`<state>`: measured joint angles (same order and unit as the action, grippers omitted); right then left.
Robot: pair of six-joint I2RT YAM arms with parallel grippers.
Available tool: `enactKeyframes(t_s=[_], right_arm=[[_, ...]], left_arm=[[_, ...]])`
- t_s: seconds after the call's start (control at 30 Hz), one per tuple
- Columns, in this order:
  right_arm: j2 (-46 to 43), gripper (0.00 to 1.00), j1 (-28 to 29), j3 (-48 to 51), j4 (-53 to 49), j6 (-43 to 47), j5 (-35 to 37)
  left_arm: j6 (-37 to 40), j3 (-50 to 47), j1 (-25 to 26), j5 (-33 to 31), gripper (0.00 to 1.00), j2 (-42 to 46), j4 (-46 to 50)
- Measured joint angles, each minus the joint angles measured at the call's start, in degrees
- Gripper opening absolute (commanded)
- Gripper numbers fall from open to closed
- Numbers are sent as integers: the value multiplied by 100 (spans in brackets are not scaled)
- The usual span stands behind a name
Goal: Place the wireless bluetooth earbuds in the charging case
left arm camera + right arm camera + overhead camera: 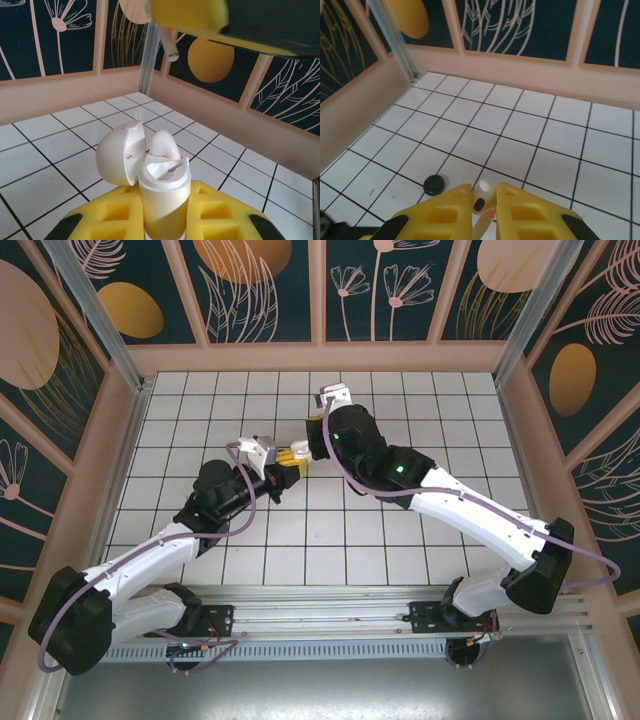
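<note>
The table is white tile crossed by dark grout lines. A round black disc lies flat on one tile, near the right hand and to its left, touching nothing else. Beyond that hand a pinkish wooden frame borders the tiles and carries dark teal wall panels drawn with pale flowers. An orange oval sits on the panel up and left of the hand, with a metal post in the corner beside it. Ahead of the left hand, a second orange oval marks the far wall.
</note>
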<state>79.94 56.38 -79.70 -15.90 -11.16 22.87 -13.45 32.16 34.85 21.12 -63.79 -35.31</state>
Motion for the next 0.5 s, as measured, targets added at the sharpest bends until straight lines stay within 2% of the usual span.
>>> enactKeyframes(t_s=[0.5], right_arm=[[-168, 16, 63, 372, 326, 232, -702]], left_arm=[[-354, 103, 0, 79, 0, -33, -175]])
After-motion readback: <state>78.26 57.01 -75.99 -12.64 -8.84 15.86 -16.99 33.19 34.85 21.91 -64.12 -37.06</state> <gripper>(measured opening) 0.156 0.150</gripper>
